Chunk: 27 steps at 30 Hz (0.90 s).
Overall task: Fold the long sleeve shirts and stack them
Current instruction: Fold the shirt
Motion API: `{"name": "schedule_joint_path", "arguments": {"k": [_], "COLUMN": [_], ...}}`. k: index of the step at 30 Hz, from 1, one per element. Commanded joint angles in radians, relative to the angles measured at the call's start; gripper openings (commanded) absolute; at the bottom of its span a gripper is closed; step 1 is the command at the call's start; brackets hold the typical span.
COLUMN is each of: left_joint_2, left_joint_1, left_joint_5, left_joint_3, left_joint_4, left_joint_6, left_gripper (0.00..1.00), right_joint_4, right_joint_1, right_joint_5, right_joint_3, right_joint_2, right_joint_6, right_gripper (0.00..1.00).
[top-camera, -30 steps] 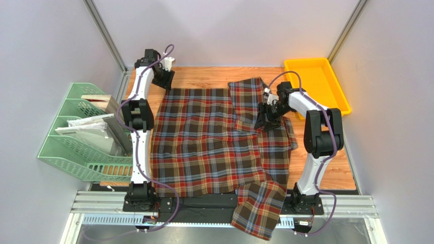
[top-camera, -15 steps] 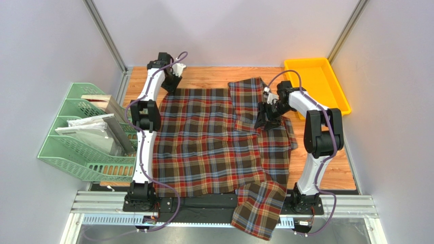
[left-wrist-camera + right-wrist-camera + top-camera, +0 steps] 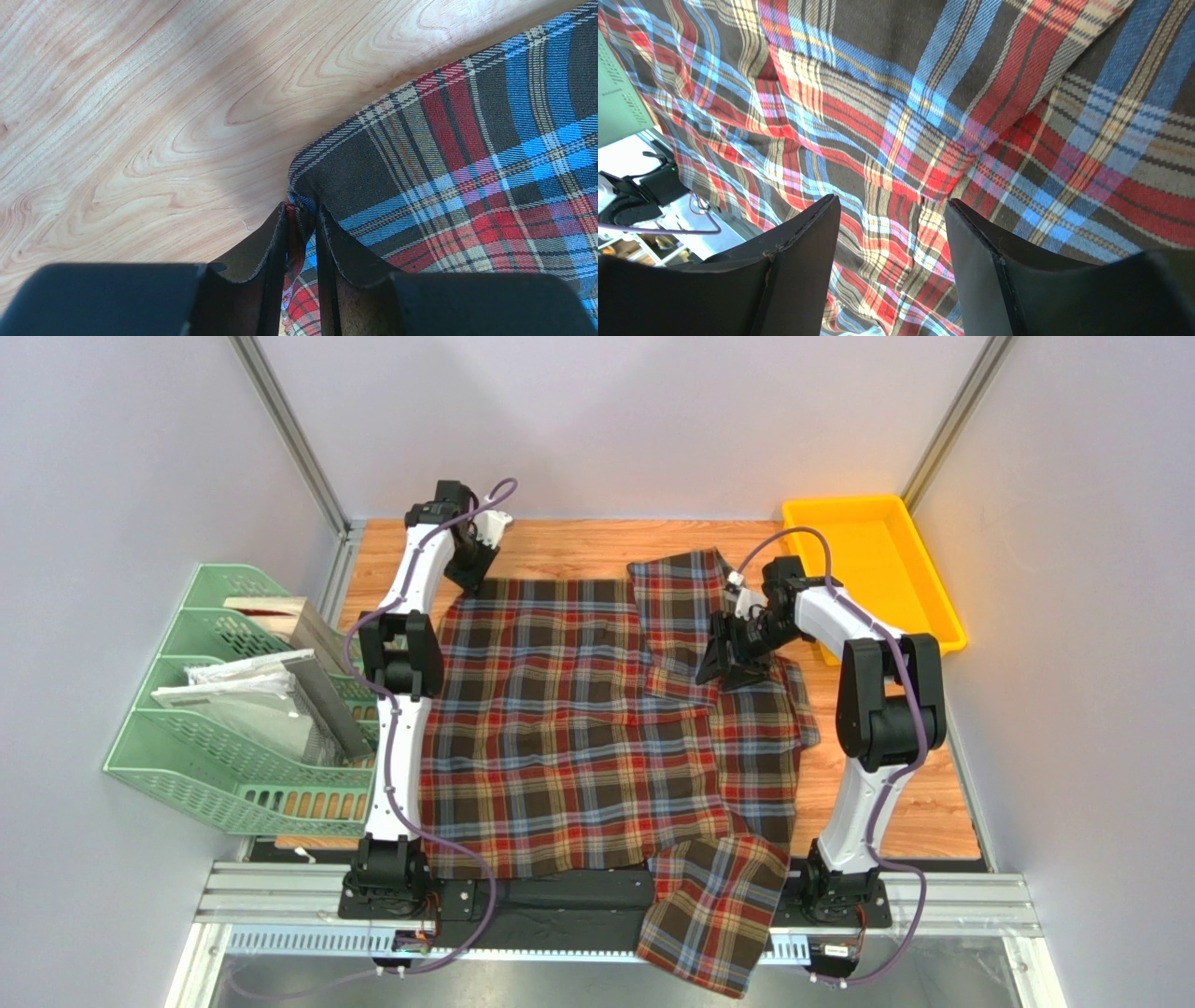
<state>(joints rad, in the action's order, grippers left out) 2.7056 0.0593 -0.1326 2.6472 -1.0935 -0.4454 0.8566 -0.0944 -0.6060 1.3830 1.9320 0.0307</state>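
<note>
Left jaws clenched on the shirt (image 3: 456,140) corner, arm stretched far — right jaws spread over the cloth, elbow bent

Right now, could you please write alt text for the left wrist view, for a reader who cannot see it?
The left gripper pinches a corner of the plaid shirt, seen from close above. The shirt fills the right side of the view, and the wooden table fills the left.

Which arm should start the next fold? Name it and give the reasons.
Left. The left jaws are pinched on the shirt at its far left corner, ready to lift. The right jaws stand open above the cloth further right, holding nothing.
</note>
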Motion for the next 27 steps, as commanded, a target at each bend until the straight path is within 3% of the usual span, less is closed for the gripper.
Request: {"name": "schedule_joint_path", "arguments": {"k": [1,8,17,20,23,24,27], "left_joint_2": [0.002,-0.001,-0.006,-0.009,-0.03,-0.041,-0.09], "left_joint_1": [-0.001,-0.001,-0.001,0.001,0.001,0.001,-0.001], "left_joint_5": [0.008,0.008,0.001,0.001,-0.001,-0.001,-0.016], "left_joint_3": [-0.003,-0.006,-0.013,-0.016,-0.053,-0.067,-0.142], "left_joint_4": [-0.025,-0.022,-0.022,-0.022,0.001,0.009,0.056], "left_joint_6": [-0.018,-0.019,-0.024,-0.027,-0.027,-0.027,-0.032], "left_gripper": [0.26,0.26,0.22,0.22,0.19,0.19,0.16], "right_joint_4": [-0.048,-0.074,-0.125,-0.125,-0.122,-0.119,-0.113], "right_joint_1": [0.004,0.004,-0.011,-0.01,-0.007,-0.005,0.005], "right_joint_5": [-0.012,0.051,-0.038,-0.052,-0.073,-0.078,-0.115], "right_joint_3": [0.04,0.016,0.031,0.048,0.065,0.08,0.103], "right_joint_2": [0.048,0.061,0.085,0.079,0.058,0.036,-0.025], "right_joint_6": [0.04,0.054,0.077,0.08,0.08,0.081,0.087], "right_gripper": [0.63,0.62,0.56,0.41,0.15,0.0,0.0]}}
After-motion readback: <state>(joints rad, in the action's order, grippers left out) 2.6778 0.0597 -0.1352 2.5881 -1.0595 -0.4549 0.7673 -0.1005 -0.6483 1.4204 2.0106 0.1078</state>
